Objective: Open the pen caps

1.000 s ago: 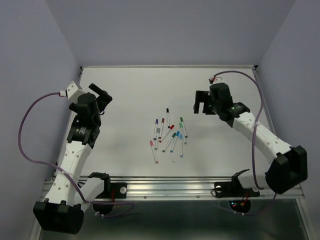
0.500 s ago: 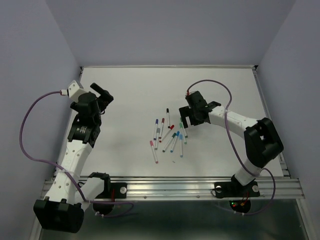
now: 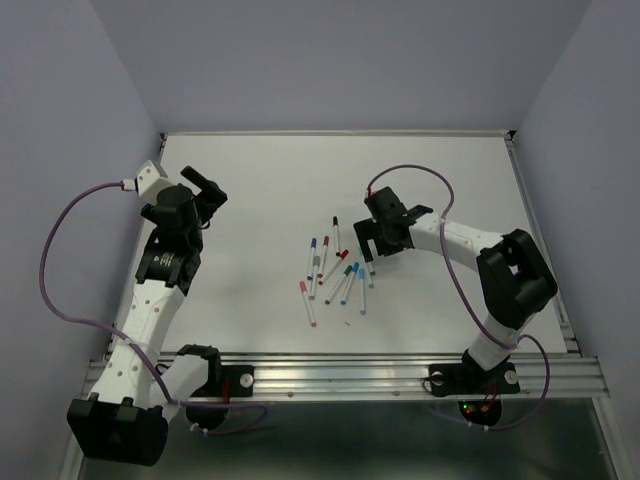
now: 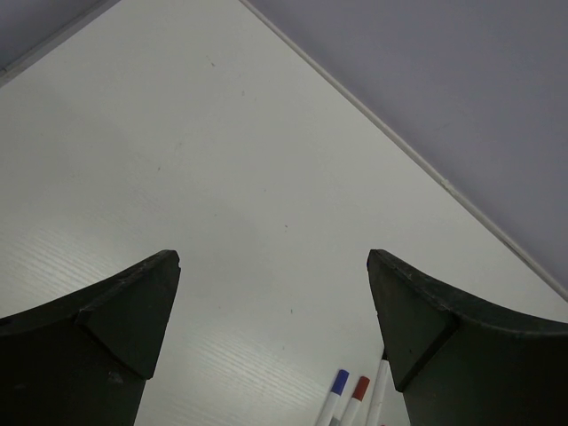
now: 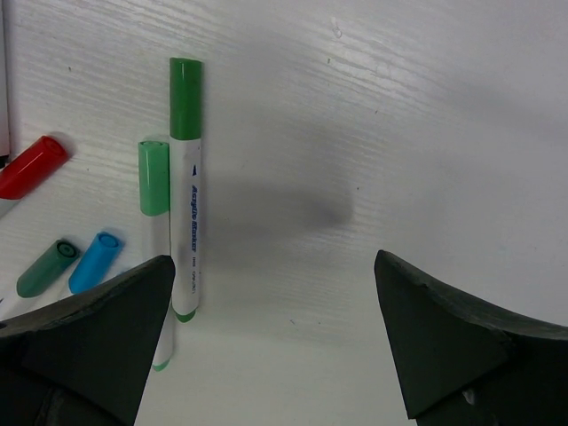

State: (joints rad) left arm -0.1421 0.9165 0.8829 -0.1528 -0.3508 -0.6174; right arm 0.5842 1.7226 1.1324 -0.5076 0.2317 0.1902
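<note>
The pens [image 3: 337, 268] lie scattered in the middle of the table, each white barrel ending in a coloured cap. My right gripper [image 3: 372, 243] hangs open just over the cluster's right edge, nothing between its fingers. In the right wrist view a pen with a green cap [image 5: 185, 89] lies by the left fingertip [image 5: 133, 302] of the gripper [image 5: 273, 266]. Beside it are light green [image 5: 153, 177], red [image 5: 31, 166], blue [image 5: 95, 262] and teal [image 5: 49, 268] caps. My left gripper [image 3: 210, 192] is open and empty, far left of the pens. Its wrist view of the gripper [image 4: 273, 262] catches a blue cap [image 4: 337, 383] and a red cap [image 4: 359, 388].
The white table [image 3: 260, 180] is walled by lilac panels at the back and sides. A metal rail [image 3: 350, 372] runs along the near edge. The right arm's purple cable [image 3: 410, 172] loops above its wrist.
The right arm has swung in from the table's right side to the right edge of the pens, then crept a little nearer. Its jaws stayed open. The left arm has not moved.
</note>
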